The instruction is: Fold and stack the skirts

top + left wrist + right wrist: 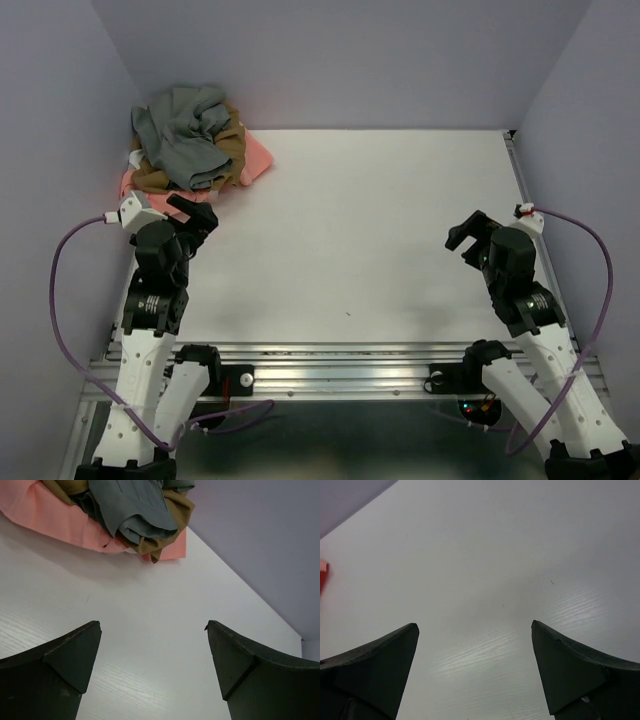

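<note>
Skirts [195, 150] lie heaped in the far-left corner of the worktop [380, 230]: grey [185, 130] on top, tan [235, 150] beneath, pink [258, 158] lowest and poking out. It's all soft, light cloth that I expect to drape and slip. I'd pinch a free edge of the grey rather than its bunched middle, though I can't pick out a waistband in this tangle. Left gripper [190, 212] hovers just short of the heap, spread wide, holding nothing. Right gripper [465, 232], well apart from the heap, is likewise spread and empty.
</note>
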`<state>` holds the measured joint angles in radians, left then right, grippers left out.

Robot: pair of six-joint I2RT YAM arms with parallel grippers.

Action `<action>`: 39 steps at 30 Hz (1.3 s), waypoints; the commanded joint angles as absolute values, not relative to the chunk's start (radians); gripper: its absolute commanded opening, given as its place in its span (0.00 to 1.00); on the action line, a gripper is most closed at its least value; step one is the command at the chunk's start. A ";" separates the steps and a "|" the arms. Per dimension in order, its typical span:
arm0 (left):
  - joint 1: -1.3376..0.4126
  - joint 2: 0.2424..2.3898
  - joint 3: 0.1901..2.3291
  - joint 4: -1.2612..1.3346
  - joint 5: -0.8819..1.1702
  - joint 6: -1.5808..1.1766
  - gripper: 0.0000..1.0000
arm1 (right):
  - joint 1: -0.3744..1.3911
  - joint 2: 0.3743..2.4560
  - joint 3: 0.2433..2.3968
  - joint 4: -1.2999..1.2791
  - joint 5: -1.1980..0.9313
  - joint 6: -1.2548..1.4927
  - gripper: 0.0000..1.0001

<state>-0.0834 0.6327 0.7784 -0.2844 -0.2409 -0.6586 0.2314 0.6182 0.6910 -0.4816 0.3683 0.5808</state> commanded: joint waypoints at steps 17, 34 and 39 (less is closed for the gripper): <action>-0.135 1.128 1.199 -0.169 -0.057 -0.336 0.99 | 0.236 0.730 0.770 -0.454 0.296 0.545 1.00; -0.141 1.710 1.719 -0.406 -0.176 0.038 0.99 | 0.236 0.782 0.769 -0.446 0.322 0.555 1.00; -0.141 1.827 1.785 -0.413 -0.213 0.061 0.99 | 0.236 0.798 0.761 -0.448 0.331 0.545 1.00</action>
<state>-0.1406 1.8004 1.7004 -0.3859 -0.1505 0.0059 0.2314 0.7933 0.7258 -0.4889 0.3107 0.5541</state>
